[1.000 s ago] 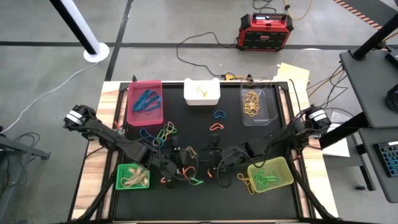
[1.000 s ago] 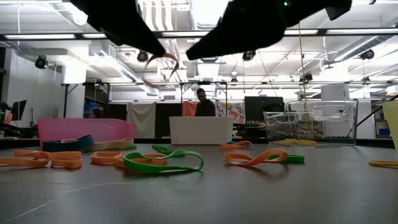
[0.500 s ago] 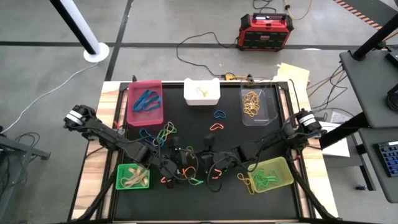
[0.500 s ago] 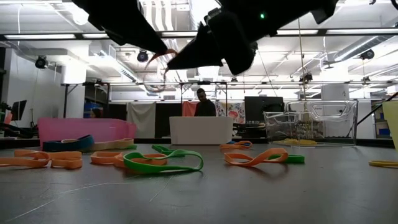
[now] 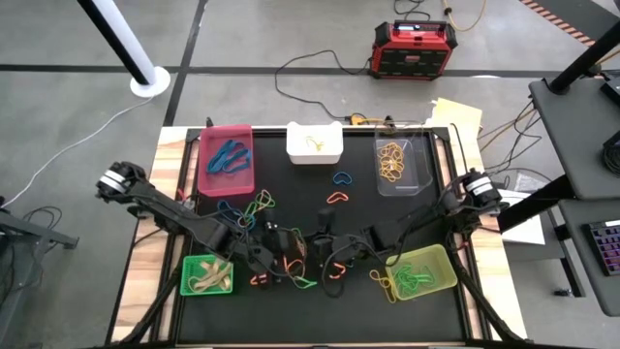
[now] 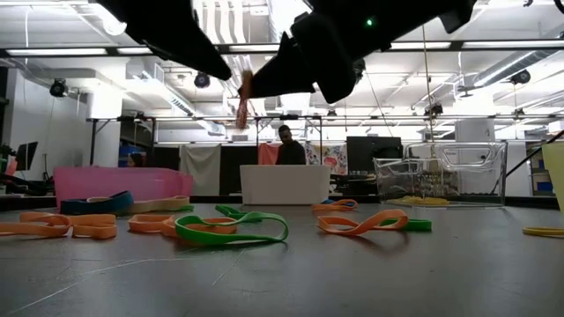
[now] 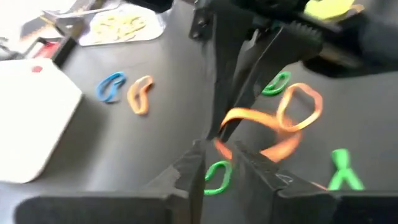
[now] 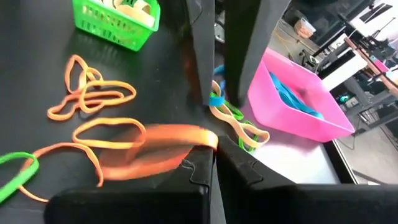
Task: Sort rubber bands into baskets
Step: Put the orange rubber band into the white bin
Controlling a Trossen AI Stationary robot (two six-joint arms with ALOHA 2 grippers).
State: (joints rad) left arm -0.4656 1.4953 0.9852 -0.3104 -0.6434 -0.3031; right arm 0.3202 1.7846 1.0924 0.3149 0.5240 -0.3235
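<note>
Low view: my right gripper (image 8: 211, 163) is shut on an orange band (image 6: 242, 99) above mid-table; the left gripper (image 7: 216, 163), slightly parted, meets it there, hold uncertain. Band hangs thin, long axis vertical. Pink basket (image 5: 210, 180) holds blue bands, clear basket (image 5: 422, 180) yellow ones, green basket (image 5: 189, 284) tan ones.

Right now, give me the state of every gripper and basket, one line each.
right gripper: shut on the orange rubber band, held above the table
left gripper: slightly open, tips beside that band
pink basket: holds blue bands
white basket: holds a yellow band
clear basket: holds yellowish-tan bands
green basket: holds pale tan bands
yellow-green basket: holds green bands
</note>
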